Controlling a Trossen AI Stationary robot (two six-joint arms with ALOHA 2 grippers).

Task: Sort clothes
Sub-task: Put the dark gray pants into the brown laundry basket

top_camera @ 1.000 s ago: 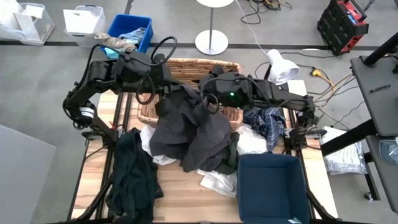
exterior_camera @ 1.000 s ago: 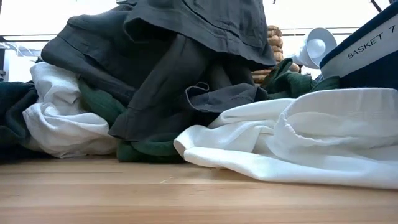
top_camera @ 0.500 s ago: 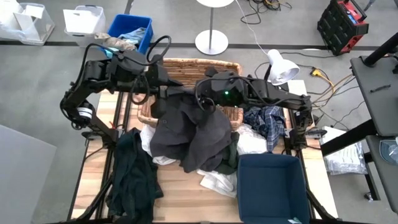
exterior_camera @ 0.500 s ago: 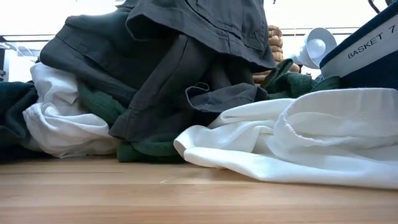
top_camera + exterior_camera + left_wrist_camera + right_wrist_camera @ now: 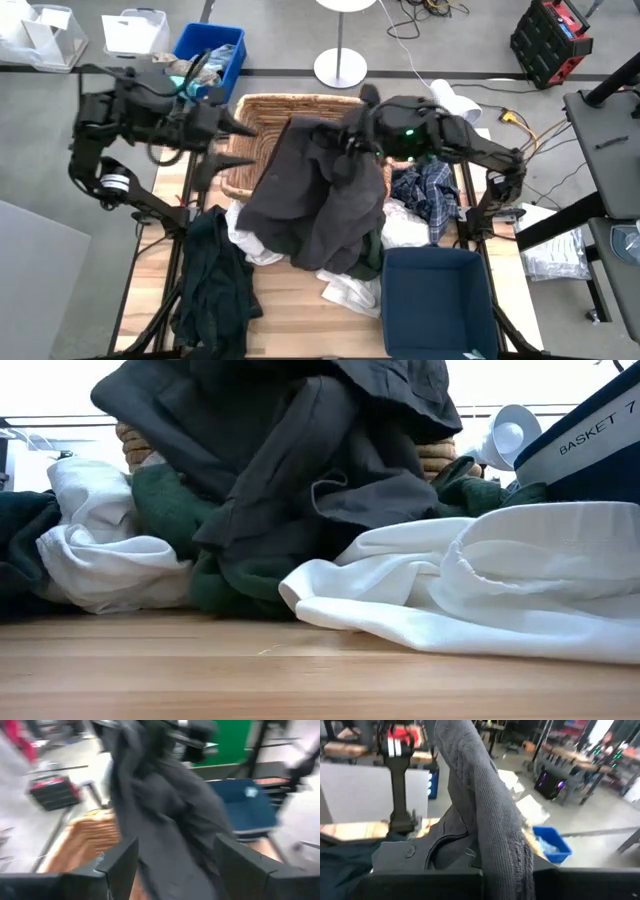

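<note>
The right gripper (image 5: pixel 345 140) has its jaws clenched on the dark grey garment (image 5: pixel 320 205), which hangs from it over the wicker basket (image 5: pixel 262 112) onto the pile of clothes (image 5: pixel 400 225) mid-tabletop. The left gripper (image 5: pixel 235 145) hovers left of the basket, jaws released and empty. A dark green garment (image 5: pixel 212 280) lies near left, a navy bin (image 5: pixel 435 300) near right.

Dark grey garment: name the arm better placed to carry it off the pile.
Right. The right gripper is shut on the dark grey garment, lifting it above the wicker basket. The left gripper is open, apart from it.
</note>
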